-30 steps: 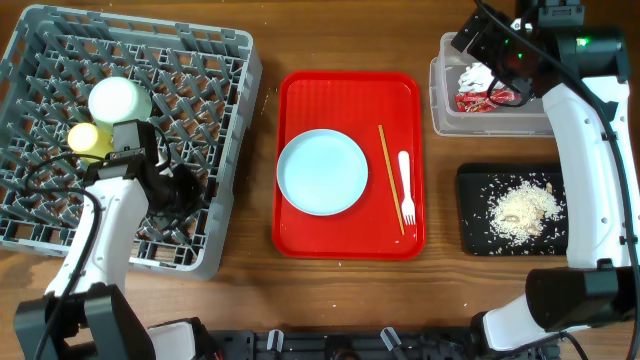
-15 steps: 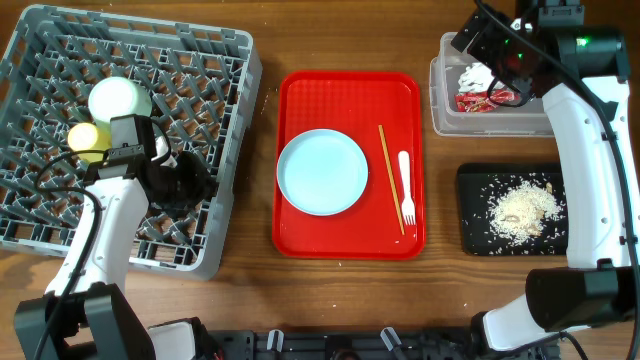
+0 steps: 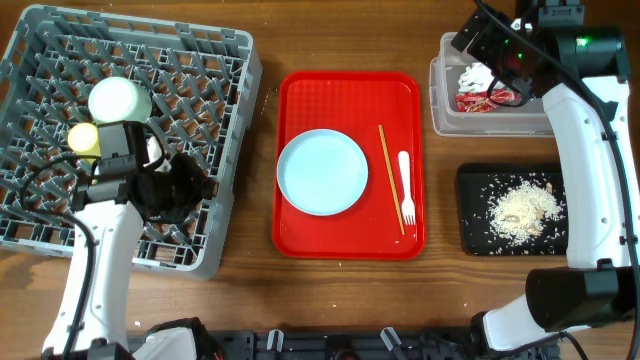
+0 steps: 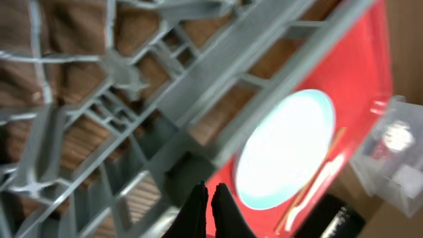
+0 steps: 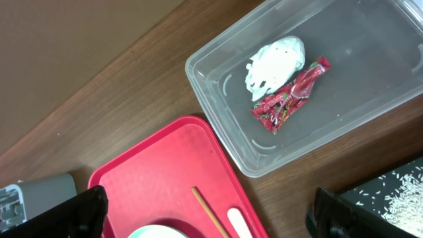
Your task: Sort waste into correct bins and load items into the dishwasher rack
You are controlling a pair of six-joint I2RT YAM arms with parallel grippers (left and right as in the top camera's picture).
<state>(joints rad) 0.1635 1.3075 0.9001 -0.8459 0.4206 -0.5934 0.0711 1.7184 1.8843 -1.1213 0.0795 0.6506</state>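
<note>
1. Overhead: the left gripper (image 3: 192,186) is hovering over the dishwasher rack (image 3: 60,215)'s right side; the plate (image 3: 322,172), chopsticks (image 3: 390,180) and fork (image 3: 405,190) are lying on the red tray (image 3: 300,100).
2. Left wrist: its fingers (image 4: 198,205) are pressing together, clenched on nothing, near the rack's edge.
3. Right wrist: the right gripper (image 5: 208,201) is gaping, released; the wrapper (image 5: 289,98) and napkin (image 5: 274,63) are lying in the clear tub (image 5: 357,66).

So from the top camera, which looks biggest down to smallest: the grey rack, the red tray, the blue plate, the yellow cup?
Largest to smallest in the overhead view:
1. grey rack
2. red tray
3. blue plate
4. yellow cup
None of these look close in size.
</note>
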